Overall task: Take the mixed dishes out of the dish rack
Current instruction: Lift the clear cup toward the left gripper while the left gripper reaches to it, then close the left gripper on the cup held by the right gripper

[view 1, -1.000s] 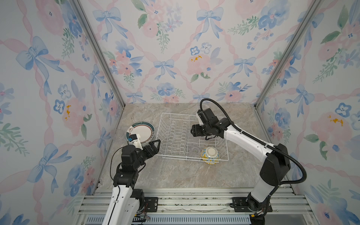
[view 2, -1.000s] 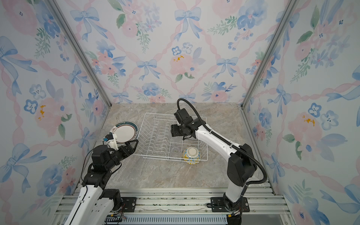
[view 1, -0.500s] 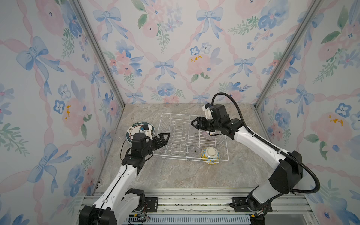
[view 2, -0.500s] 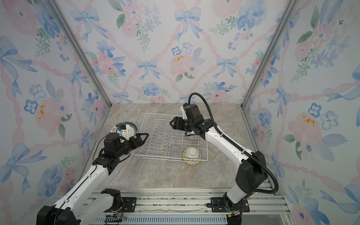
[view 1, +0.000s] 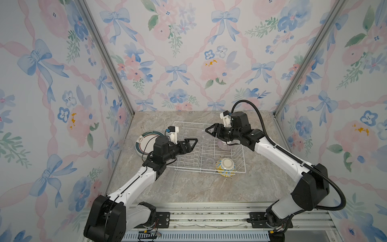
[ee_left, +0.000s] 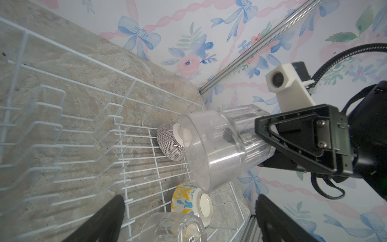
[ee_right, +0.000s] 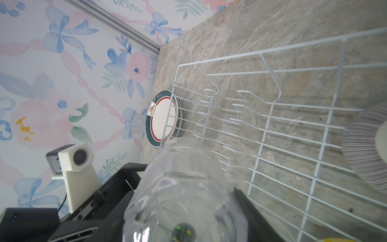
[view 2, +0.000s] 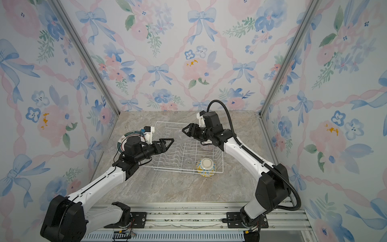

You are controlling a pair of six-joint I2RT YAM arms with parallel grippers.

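left wrist: rack (ee_left: pixel 135 80) holds striped bowl (ee_left: pixel 167 142), yellow bowl (ee_left: pixel 184 201), glass (ee_left: pixel 178 226). right gripper (view 1: pixel 207 130) clamps second glass (ee_left: pixel 215 146). left gripper (view 1: pixel 193 144) jaws apart.

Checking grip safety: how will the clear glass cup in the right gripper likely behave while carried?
Probably slippery: the clear glass cup looks glossy, held sideways by the right gripper. Likely fragile if dropped onto the dish rack.

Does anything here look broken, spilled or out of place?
Nothing is broken or spilled. The one odd sight: a clear glass cup held sideways in the air over the dish rack by the right arm's fingers. The striped bowl and yellow-blue bowl lie upside down in the rack, normal for drying.
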